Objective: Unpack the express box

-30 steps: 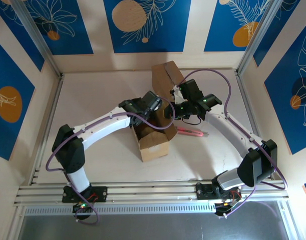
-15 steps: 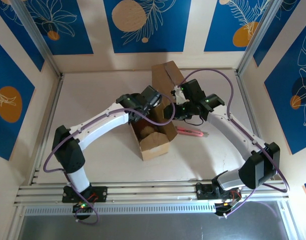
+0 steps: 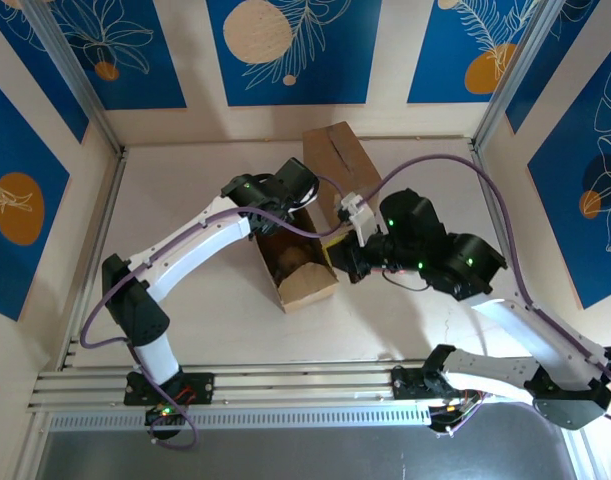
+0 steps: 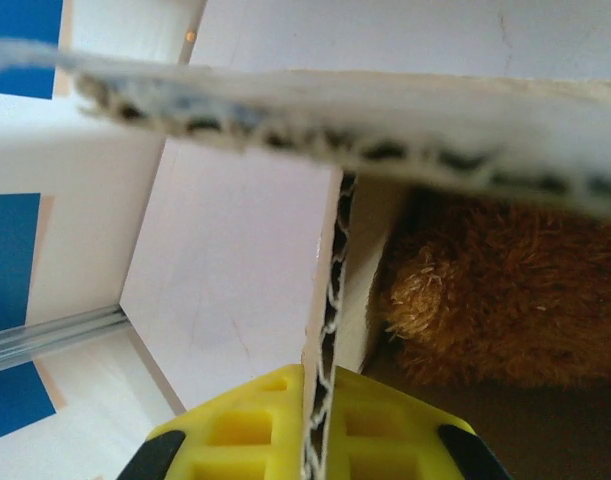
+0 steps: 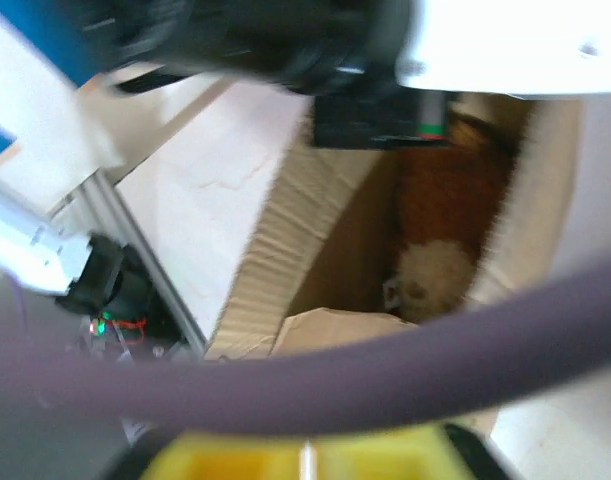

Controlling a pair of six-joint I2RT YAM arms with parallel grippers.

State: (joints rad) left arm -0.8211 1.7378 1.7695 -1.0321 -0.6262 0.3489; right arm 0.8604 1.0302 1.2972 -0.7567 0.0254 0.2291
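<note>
1. The left hand (image 4: 320, 420) is clamped on the express box (image 3: 307, 285). Its yellow fingertips (image 4: 247, 437) press from either side on one upright corrugated wall, seen edge-on in the left wrist view.
2. Beyond that pinched wall, to the right of the left hand, a brown plush toy (image 4: 495, 300) lies inside the box (its fur takes up much of the visible interior). Above it, a blurred cardboard edge (image 4: 385, 110) runs across the upper part of the view.
3. The right hand (image 5: 305, 462) is closed, its yellow pads meeting with only a thin seam between them. Whether they pinch anything cannot be told. Ahead of this hand the box stands open, the toy lying deep between the walls with a pale tuft facing the camera.
4. From above, the box rests on the pale surface (image 3: 205, 300) between the two hands. The left hand grips the far-left wall and the right hand is just beside the right-hand wall. A raised flap (image 3: 335, 160) stands beyond both hands, towards the back of the enclosure.
5. A purple cable (image 5: 385, 350) sweeps, blurred, across the right wrist view, just ahead of the right hand's pads.
</note>
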